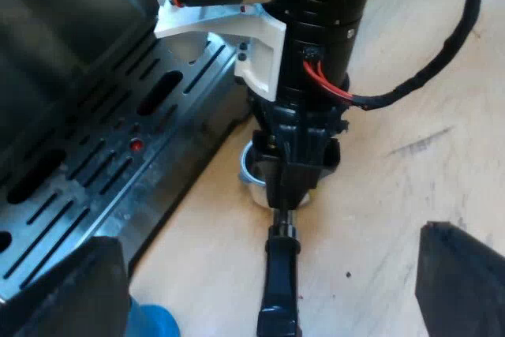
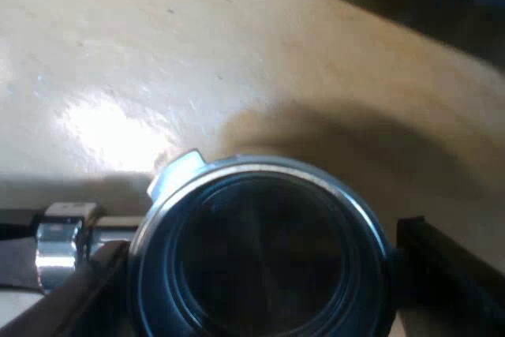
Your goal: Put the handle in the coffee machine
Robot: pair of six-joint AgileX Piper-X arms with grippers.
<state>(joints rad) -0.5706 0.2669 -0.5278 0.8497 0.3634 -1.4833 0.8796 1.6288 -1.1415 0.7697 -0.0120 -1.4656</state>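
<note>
Holder (image 2: 260,167) lies on the bench (image 1: 410,100) just beside the espresso machine (image 1: 87,171) drip tray, not locked in yet. Right gripper (image 2: 260,282) is on it from above, jaws closed on the metal basket, one finger each side of the rim. That probably leaves the dark handle (image 1: 280,290) free for swinging into the machine's front. Left gripper (image 1: 268,290) hovers near the handle, jaws wide open, holding nothing, likely on standby. Lift looks like the next step.
</note>
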